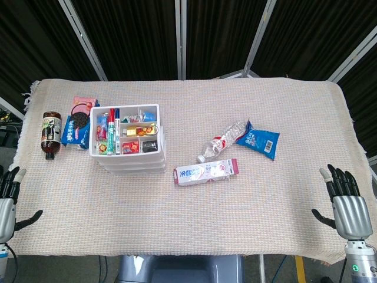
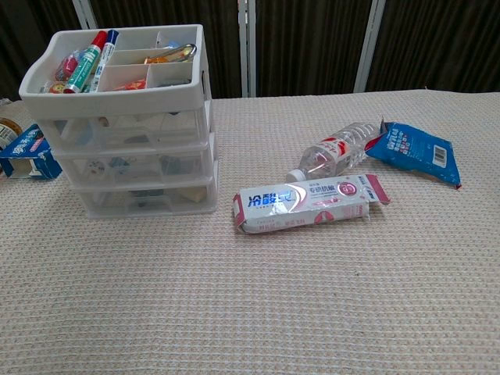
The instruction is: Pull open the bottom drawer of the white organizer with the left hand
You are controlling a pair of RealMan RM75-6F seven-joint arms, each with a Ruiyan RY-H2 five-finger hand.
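Dark panels with grey metal struts back a table point(image 1: 194, 236) spread with a beige woven cloth point(image 2: 312, 297). On its left part stands the white organizer point(image 2: 129, 117), its top tray holding markers and small items; its bottom drawer point(image 2: 148, 199) sits flush, closed. Near the middle lie a toothpaste box point(image 2: 308, 205), a crushed clear bottle point(image 2: 332, 152) and a blue packet point(image 2: 414, 151). Left of the organizer lie a brown bottle point(image 1: 50, 134) and a cookie pack point(image 1: 77, 128). Both the left hand point(image 1: 9, 197) and right hand point(image 1: 347, 206) hover at the near corners, fingers spread, holding nothing.
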